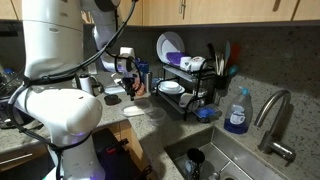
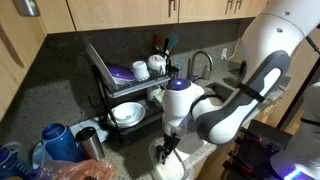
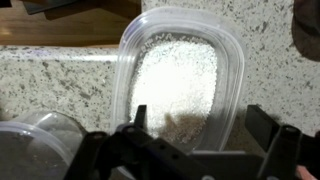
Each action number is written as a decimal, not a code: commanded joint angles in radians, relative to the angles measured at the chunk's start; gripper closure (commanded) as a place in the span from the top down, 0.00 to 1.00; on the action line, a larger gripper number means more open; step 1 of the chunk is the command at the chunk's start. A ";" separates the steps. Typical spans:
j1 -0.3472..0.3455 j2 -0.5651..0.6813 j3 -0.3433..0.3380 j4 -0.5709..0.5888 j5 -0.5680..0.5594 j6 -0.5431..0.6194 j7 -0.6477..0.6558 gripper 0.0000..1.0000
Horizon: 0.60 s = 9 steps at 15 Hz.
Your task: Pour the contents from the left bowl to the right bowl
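A clear plastic bowl (image 3: 180, 75) with a rounded rectangular rim stands on the speckled counter in the wrist view. A brownish patch lies at its near end. Part of a second clear bowl (image 3: 35, 145) shows at the lower left. My gripper (image 3: 200, 122) is open just above the near end of the first bowl. One finger is over its inside and the other is outside its right wall. In both exterior views the gripper (image 1: 128, 88) (image 2: 167, 150) hangs low over the counter, above a pale bowl (image 1: 134, 111) (image 2: 173, 166).
A black dish rack (image 1: 185, 85) (image 2: 125, 95) with plates and cups stands behind the bowls. A sink (image 1: 225, 160) with a faucet (image 1: 272, 115) and a blue soap bottle (image 1: 238, 112) is beside it. A blue container (image 2: 55, 138) and a metal cup (image 2: 92, 143) stand nearby.
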 commanded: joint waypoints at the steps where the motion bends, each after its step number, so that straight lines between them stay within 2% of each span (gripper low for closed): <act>1: 0.034 0.095 -0.059 0.123 -0.002 -0.027 0.060 1.00; 9: 0.094 0.282 -0.162 0.350 -0.005 -0.105 0.111 1.00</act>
